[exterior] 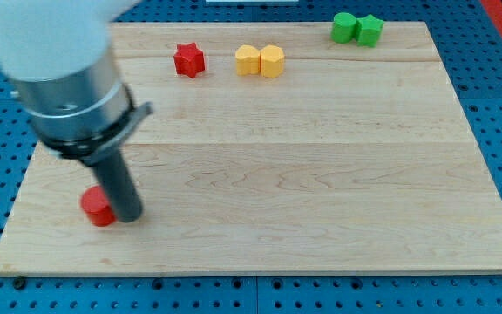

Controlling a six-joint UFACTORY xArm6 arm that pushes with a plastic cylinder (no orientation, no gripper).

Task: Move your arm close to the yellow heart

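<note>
The yellow heart [248, 60] lies near the view's top, left of centre, touching a yellow hexagon [272, 61] on its right. My tip [129, 217] rests on the wooden board [321, 174] at the lower left, far from the yellow heart. It stands right against the right side of a red block [98, 208], whose shape is partly hidden by the rod.
A red star [189, 60] lies left of the yellow heart. A green round block [344, 28] and a green star-like block [369, 30] touch at the board's top right. The arm's wide grey body [59, 78] covers the board's upper left. A blue pegboard surrounds the board.
</note>
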